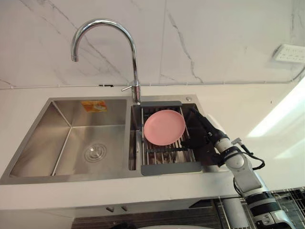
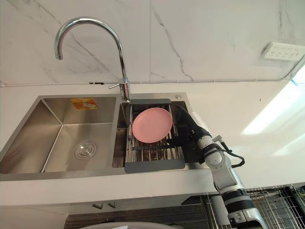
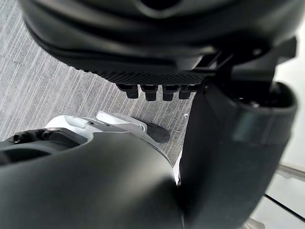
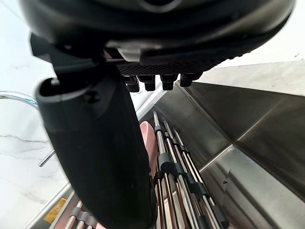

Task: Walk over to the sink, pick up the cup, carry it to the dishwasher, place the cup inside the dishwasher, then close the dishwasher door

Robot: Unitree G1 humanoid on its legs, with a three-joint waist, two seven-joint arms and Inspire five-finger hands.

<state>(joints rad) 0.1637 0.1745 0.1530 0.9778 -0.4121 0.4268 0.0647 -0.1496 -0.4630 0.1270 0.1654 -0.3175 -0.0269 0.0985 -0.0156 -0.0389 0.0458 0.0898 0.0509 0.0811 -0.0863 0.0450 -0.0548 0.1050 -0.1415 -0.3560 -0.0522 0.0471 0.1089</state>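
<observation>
Risk: right hand (image 1: 202,134), fingers slack and holding nothing, sits in the sink (image 1: 62,114) just beside the rack (image 1: 169,168). A careless reach could snag its bars or tip the plate (image 1: 164,127). Cup's whereabouts cannot be told. The plate lies face-up on the rack, round, without a long axis. Left hand (image 3: 157,38) idle, slack.

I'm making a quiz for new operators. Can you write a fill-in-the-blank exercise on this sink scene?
1. The plate on the rack is ____.
2. The rack sits in the sink's ____ basin.
3. The visible drain strainer lies in the ____ basin.
4. The right robot hand reaches in at the rack's ____ side.
Missing words: pink; right; left; right.
</observation>
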